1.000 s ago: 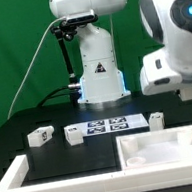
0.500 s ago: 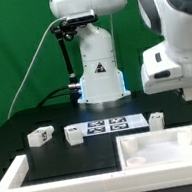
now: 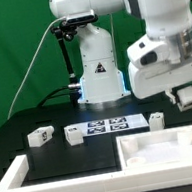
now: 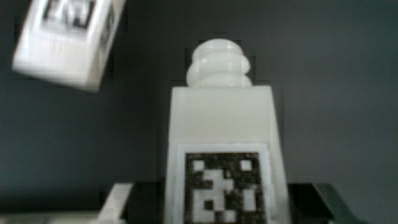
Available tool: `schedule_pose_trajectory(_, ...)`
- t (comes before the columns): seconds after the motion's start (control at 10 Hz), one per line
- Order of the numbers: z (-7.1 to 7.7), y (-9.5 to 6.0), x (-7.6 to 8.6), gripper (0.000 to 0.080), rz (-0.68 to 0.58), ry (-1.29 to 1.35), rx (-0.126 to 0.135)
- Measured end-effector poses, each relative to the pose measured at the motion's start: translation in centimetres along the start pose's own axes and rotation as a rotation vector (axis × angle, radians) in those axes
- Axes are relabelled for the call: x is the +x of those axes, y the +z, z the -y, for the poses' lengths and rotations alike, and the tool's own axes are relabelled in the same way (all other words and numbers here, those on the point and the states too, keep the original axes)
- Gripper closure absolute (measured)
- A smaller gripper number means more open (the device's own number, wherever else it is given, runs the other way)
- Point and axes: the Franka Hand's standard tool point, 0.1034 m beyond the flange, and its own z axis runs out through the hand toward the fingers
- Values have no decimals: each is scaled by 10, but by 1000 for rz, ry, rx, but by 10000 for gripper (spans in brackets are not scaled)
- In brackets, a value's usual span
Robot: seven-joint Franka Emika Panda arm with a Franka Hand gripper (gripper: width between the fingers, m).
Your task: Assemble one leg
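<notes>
My gripper [image 3: 186, 97] hangs above the table at the exterior view's right. In the wrist view the gripper [image 4: 222, 207] is shut on a white leg [image 4: 222, 130]. The leg's black-and-white tag faces the camera and its ribbed tip [image 4: 217, 62] points away from the jaws. Dark fingers [image 4: 128, 200] sit tight against both of its sides. A second leg [image 4: 68, 40] lies blurred on the dark table beyond it. Three more legs lie on the table in the exterior view: one [image 3: 40, 137], one [image 3: 74, 136] and one [image 3: 157, 120] just below the gripper.
The marker board [image 3: 109, 125] lies at the middle of the table, in front of the arm's base [image 3: 99, 78]. The large white tray-like panel [image 3: 169, 151] lies at the front right. A white frame edge [image 3: 17, 178] runs along the front left.
The arm's wrist has risen at the exterior view's right and now looms larger. The legs on the table have not moved.
</notes>
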Motion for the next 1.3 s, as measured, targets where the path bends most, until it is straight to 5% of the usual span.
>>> schedule_pose_trajectory(0.1,14,-17,7,509,-53,-48,-54)
schedule_pose_trajectory(0.2,23,-22,20,509,-184,-80,-57)
schedule_pose_trajectory(0.6,16,-17,20,509,-520,-143,-58)
schedule_pose_trajectory(0.7,1,-13,31,509,-518,-230,-87)
schedule_pose_trajectory(0.8,-9,-34,57,509,-541,-270,-102)
schedule_pose_trajectory(1.0,-18,-50,90,509,-551,-309,-110)
schedule_pose_trajectory(1.3,-18,-52,95,509,-583,-307,-111)
